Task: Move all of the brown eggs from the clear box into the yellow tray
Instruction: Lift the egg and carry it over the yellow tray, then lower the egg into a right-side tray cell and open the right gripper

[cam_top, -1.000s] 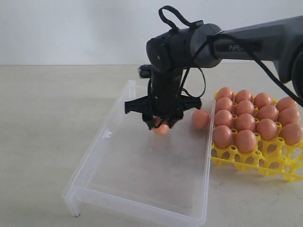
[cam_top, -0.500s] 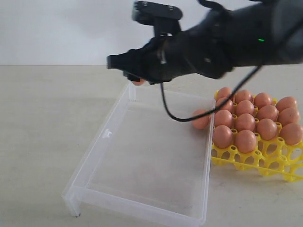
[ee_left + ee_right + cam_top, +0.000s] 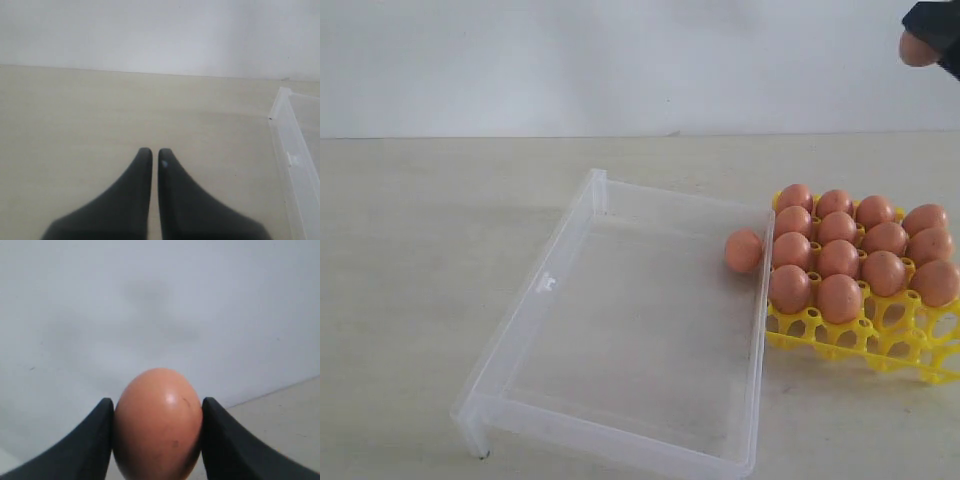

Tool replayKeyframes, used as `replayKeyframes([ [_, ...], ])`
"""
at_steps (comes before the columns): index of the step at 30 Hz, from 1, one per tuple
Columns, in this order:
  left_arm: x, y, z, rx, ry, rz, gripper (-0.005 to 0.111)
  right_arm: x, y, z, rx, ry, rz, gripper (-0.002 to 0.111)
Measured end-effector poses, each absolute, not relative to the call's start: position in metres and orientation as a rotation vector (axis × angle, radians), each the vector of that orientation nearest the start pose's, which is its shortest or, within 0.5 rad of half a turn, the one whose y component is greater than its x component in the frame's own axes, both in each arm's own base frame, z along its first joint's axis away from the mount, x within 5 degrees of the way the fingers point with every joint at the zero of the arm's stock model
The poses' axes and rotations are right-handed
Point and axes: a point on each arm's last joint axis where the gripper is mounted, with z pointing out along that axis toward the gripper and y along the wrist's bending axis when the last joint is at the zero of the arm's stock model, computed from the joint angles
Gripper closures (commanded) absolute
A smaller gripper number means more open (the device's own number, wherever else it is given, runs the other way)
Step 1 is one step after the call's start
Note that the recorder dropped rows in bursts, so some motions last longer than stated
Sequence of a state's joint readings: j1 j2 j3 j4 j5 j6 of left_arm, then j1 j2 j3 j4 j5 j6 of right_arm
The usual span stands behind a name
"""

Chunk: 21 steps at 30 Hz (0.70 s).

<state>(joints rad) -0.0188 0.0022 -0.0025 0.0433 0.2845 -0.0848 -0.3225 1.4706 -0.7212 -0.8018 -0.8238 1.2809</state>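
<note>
The left gripper (image 3: 155, 152) hangs over bare table (image 3: 75, 110) just off the box (image 3: 295, 150), its jaws pressed together on nothing. The box is nearly cleared: a lone egg (image 3: 743, 250) lies inside against the right wall, just beside the tray (image 3: 880, 345). The tray's back rows are full of eggs (image 3: 838, 258), with its front cells open. At the far right the right gripper (image 3: 157, 401) sits high over the tray side, jaws clamped on a held egg (image 3: 157, 440). By my reading, two eggs are left to seat.
</note>
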Motion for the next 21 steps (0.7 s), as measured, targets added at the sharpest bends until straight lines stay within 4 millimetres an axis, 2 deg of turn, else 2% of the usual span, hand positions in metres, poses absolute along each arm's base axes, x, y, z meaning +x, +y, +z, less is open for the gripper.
replayKeyframes([
  [2,0.055,0.0,0.188,-0.03,1.767,-0.034,0.103,0.29,-0.061,0.27,0.227,1.617,0.735,0.108],
  [5,0.055,0.0,0.188,-0.03,1.767,-0.034,0.103,0.278,-0.072,0.259,0.087,1.701,0.769,0.108],
  [11,0.055,0.0,0.188,-0.03,1.767,-0.034,0.103,0.262,-0.064,0.221,-0.254,2.002,0.815,0.108],
  [14,0.055,0.0,0.188,-0.03,1.767,-0.034,0.103,0.257,-0.064,0.208,-0.272,2.086,0.774,0.108],
  [21,0.055,0.0,0.188,-0.03,1.767,-0.034,0.103,0.246,-0.064,0.186,-0.359,2.155,0.628,0.108],
])
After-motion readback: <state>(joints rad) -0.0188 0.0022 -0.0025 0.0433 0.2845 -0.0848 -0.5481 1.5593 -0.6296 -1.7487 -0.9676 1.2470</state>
